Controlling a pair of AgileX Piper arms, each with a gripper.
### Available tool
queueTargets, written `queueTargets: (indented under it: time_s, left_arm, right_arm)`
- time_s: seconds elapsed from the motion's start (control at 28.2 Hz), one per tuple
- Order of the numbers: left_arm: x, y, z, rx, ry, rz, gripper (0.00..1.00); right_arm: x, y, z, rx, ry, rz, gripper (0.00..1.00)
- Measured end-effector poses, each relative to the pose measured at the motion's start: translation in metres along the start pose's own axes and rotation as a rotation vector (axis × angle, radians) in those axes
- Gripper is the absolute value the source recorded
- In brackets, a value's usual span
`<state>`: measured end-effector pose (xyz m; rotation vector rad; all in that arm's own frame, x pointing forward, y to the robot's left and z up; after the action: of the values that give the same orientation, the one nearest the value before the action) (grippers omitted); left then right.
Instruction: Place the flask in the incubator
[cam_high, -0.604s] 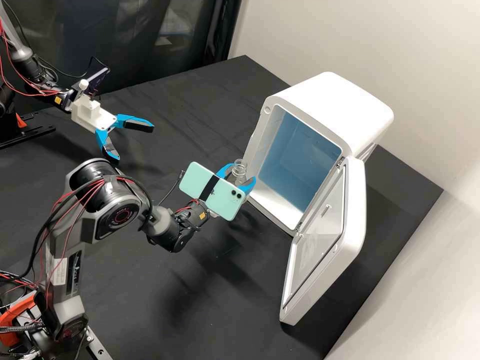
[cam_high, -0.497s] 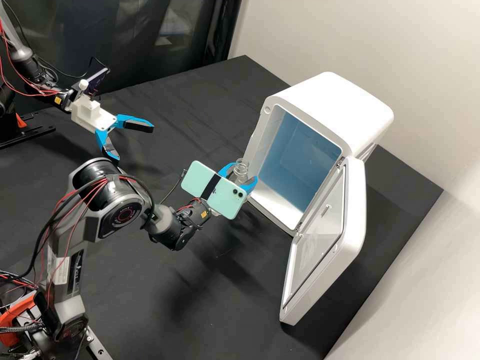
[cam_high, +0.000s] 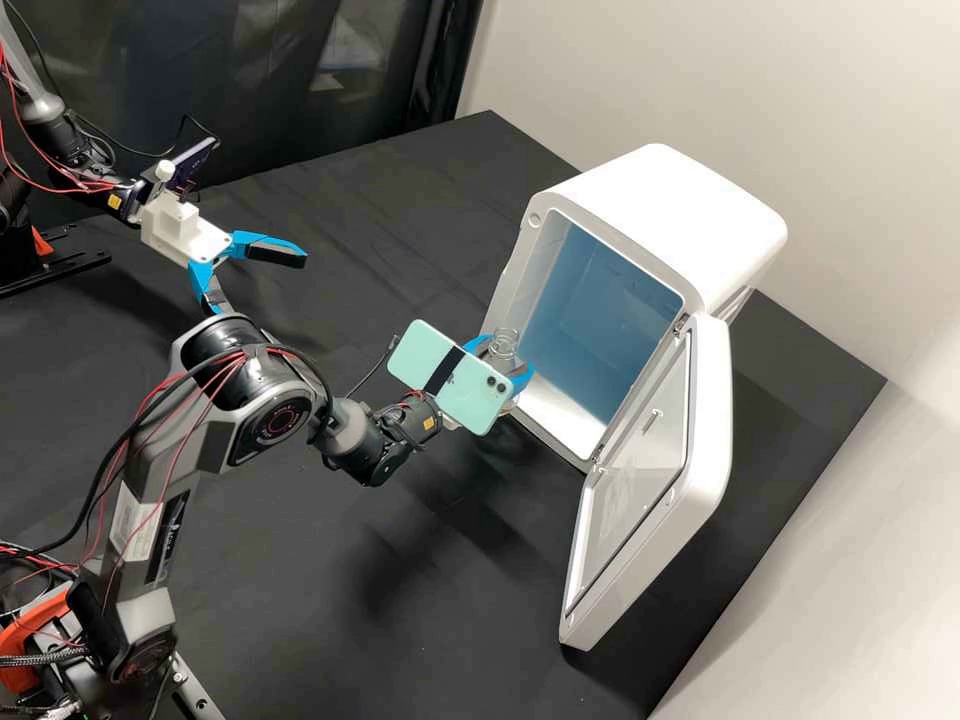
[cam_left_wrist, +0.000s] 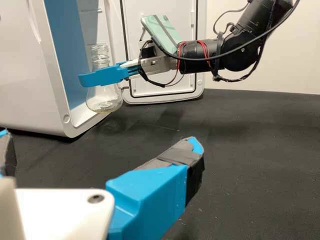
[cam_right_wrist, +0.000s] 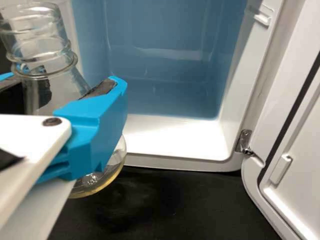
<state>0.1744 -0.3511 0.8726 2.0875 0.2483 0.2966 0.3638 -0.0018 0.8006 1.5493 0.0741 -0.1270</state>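
Step in hand: insertion. The right claw is clamped on the body of the flask, which hangs upright at the mouth of the incubator, base near its lower lip and clear of the surface. The incubator door stands open. The left claw, fingers apart and holding nothing, hovers well apart from the incubator. Next move, as judged: advance the flask over the incubator floor, lower until seated, then release
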Motion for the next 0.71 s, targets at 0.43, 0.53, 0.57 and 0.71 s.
queueTargets:
  time_s: [0.43,0.53,0.57,0.71]
  left_arm:
    - [0.001,-0.0004,0.003,-0.003,-0.011,0.0,1.0]
    - [0.001,-0.0003,0.003,-0.004,-0.009,0.001,1.0]
    - [0.001,-0.0003,0.003,-0.004,-0.009,0.001,1.0]
    - [0.002,0.0009,0.003,-0.002,-0.01,0.005,1.0]
  right_arm:
    - [0.011,0.004,0.0,-0.006,-0.018,0.014,0.0]
    - [0.017,0.009,-0.003,0.002,-0.018,0.033,0.0]
    - [0.019,0.01,-0.002,0.004,-0.018,0.037,0.0]
    - [0.027,0.01,-0.001,0.009,-0.033,0.033,0.0]
